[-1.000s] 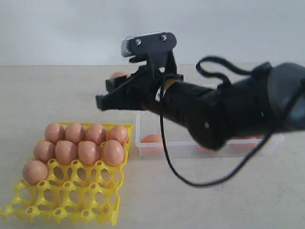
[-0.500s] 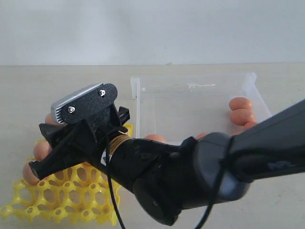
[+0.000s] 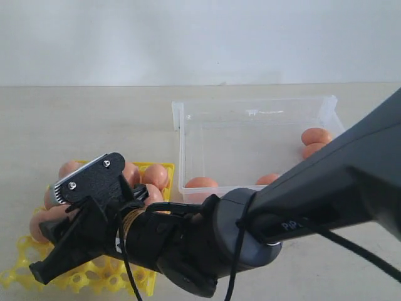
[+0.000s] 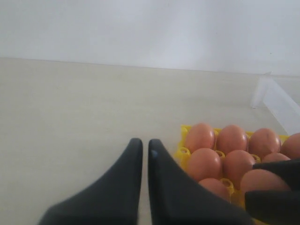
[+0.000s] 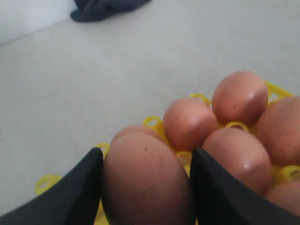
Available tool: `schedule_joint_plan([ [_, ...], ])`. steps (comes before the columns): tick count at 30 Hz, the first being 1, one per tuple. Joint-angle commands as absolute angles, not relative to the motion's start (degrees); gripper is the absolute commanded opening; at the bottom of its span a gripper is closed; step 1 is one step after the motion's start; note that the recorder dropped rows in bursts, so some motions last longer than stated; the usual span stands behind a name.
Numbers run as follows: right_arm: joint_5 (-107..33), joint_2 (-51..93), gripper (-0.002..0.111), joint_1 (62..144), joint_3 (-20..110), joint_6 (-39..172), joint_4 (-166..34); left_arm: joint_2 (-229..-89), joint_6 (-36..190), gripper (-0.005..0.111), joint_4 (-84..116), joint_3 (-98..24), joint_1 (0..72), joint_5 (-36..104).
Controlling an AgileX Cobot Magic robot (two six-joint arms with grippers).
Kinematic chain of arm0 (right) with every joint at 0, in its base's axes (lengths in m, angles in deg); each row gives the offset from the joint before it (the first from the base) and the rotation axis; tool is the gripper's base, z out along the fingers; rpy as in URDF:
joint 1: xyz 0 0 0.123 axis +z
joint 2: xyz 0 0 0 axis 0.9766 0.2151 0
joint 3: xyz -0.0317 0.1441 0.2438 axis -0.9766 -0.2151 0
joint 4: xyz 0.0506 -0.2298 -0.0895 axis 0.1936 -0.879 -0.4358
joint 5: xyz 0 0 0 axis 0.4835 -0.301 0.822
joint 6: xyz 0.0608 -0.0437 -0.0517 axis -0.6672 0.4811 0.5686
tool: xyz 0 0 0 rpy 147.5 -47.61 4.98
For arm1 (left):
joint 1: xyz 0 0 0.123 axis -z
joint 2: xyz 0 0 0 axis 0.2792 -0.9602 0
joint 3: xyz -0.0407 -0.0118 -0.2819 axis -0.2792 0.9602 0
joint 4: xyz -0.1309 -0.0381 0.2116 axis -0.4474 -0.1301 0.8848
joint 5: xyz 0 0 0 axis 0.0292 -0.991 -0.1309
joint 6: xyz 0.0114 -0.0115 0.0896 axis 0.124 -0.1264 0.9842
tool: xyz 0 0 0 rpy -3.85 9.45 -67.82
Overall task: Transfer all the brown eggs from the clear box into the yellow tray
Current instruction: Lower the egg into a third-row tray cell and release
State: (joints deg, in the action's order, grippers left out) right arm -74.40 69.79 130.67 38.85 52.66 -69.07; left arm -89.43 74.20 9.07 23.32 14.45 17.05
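Found the right end effector (image 5: 146, 157) spread wide around one brown egg (image 5: 145, 187), a dark finger pressed to each flank and the shell filling the whole gap. Placed that load low over the yellow tray (image 3: 143, 285), with filled cups just beyond the fingertips and off to one side, and bare yellow rings close beneath. Made out several seated eggs (image 4: 201, 137) packed shoulder to shoulder there, the nearest almost touching the carried one. Noted the clear box (image 3: 178, 128) well behind the wrist, with a few leftover eggs (image 3: 316, 136) lying along its walls. Saw the left end effector (image 4: 143, 151) just beside the tray, fingers all but together and holding nothing, poised over bare tabletop (image 4: 70, 103). Judged the main risk to be a knock against a seated neighbour on the way down, owing to the thin clearance on that side, with a cracked shell or a dislodged egg as the likely result. Judged a second risk in an off-centre release, expecting a landing on a raised peg rather than in a cup to tip the egg and send it rolling. Could not tell the exact cup beneath the shell, hidden by the arm and by the egg itself. Rated an early opening from any height as a further hazard for so brittle a load.
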Motion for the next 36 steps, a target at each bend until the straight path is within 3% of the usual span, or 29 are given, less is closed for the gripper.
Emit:
schedule_joint_plan([
  [1, -73.51, 70.0, 0.0, 130.72, 41.94, 51.98, -70.75, -89.23, 74.2, 0.004, 9.38, 23.55, 14.82, 17.46],
  [8, -71.26, 72.9, 0.0, 130.72, 42.5, 51.98, -70.75, -89.23, 74.2, 0.004, 9.38, 23.55, 14.82, 17.46],
  [10, -71.37, 72.9, 0.01, 130.72, 42.75, 51.98, -70.75, -89.23, 74.2, 0.004, 9.38, 23.55, 14.82, 17.46],
  [13, -71.37, 72.9, 0.033, 130.72, 42.75, 51.98, -70.75, -89.23, 74.2, 0.004, 9.38, 23.55, 14.82, 17.46],
  [16, -71.37, 72.9, 0.044, 130.72, 42.75, 51.98, -70.88, -89.23, 74.2, 0.004, 9.38, 23.55, 14.82, 17.46],
  [33, -70.3, 71.41, 0.046, 130.72, 42.75, 55.75, -70.96, -89.23, 74.2, 0.004, 9.38, 23.55, 14.82, 17.46],
  [36, -69.54, 71.41, 0.053, 130.72, 42.75, 55.93, -70.96, -89.23, 74.2, 0.004, 9.38, 23.55, 14.82, 17.46],
])
